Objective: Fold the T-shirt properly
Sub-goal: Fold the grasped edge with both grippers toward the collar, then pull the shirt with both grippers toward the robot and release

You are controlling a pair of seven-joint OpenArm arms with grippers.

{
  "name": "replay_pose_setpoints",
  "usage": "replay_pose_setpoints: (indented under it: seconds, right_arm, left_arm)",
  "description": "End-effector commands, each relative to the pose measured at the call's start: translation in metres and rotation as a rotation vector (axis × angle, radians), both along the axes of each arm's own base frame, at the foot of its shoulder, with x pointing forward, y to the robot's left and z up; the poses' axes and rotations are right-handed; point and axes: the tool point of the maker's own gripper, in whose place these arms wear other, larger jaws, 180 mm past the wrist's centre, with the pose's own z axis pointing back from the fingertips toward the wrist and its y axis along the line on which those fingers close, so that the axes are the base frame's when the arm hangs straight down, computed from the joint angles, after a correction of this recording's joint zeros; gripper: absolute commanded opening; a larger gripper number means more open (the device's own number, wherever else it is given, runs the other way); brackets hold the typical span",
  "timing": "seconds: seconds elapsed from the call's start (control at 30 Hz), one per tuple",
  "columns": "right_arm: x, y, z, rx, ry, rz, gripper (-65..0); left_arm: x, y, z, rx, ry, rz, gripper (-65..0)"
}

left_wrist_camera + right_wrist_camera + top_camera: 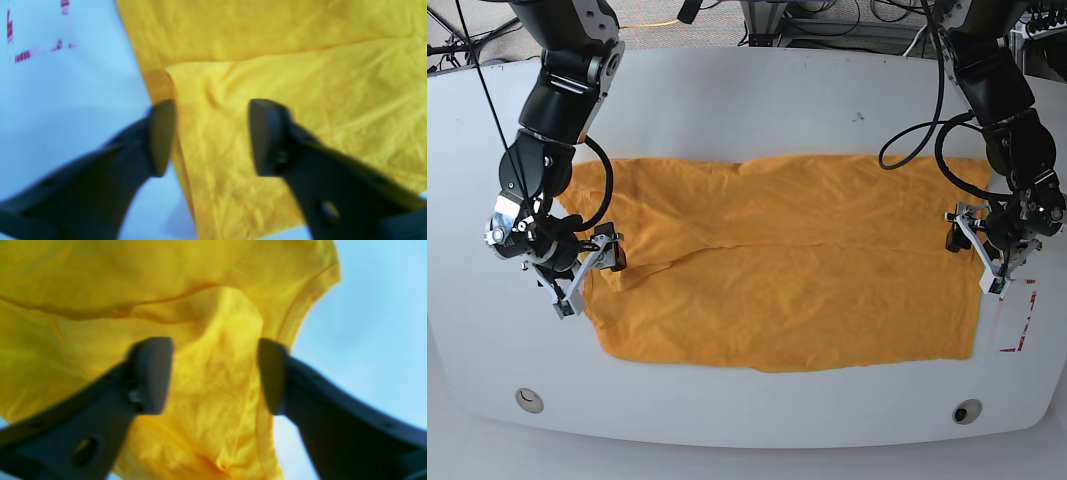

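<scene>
Base view: T-shirt spread flat, no lettering visible; left gripper and right gripper about half open, empty.

We are looking at a robot lab: a white table, two robot arms, cables lying behind.

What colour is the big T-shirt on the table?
The T-shirt is orange-yellow all over; the base view shows it best.
</scene>
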Motion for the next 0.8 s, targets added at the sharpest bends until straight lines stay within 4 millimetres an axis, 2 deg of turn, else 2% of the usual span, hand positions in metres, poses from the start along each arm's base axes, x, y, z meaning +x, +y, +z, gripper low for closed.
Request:
replay_pose_setpoints:
  seconds: [0.0, 0.1, 0.2, 0.33, 0.47, 0.63, 0.77]
  right_arm:
    - [0.001, -0.018, 0.022, -0.053, -0.068, -0.011, -8.7]
    - [-0.01, -0.021, 0.022, -0.083, -0.073, -0.008, -1.3]
    - [-0.032, -0.028, 0.019, -0.131, -0.047, -0.013, -0.8]
    - [-0.059, -0.051, 0.017, -0.156, -0.027, -0.087, -0.8]
    - [-0.076, -0.059, 0.005, -0.163, 0.016, -0.101, -0.8]
    - [-0.096, -0.06, -0.011, -0.168, 0.069, -0.097, -0.8]
    - [-0.104, -0.058, -0.019, -0.164, 0.092, -0.095, -1.0]
  left_arm:
    - [0.012, 0.016, 0.025, 0.034, -0.066, 0.006, -24.2]
    - [0.013, 0.016, 0.028, 0.036, -0.074, 0.004, -24.2]
    - [0.009, 0.014, 0.04, 0.061, -0.096, -0.007, -24.2]
    - [-0.02, 0.006, 0.026, 0.068, -0.055, -0.033, -24.2]
    - [-0.04, -0.015, 0.006, 0.035, -0.019, -0.05, -24.2]
    - [-0.069, -0.022, -0.03, 0.014, 0.085, -0.036, -24.3]
    - [-0.089, -0.021, -0.044, 0.024, 0.136, -0.03, -24.3]
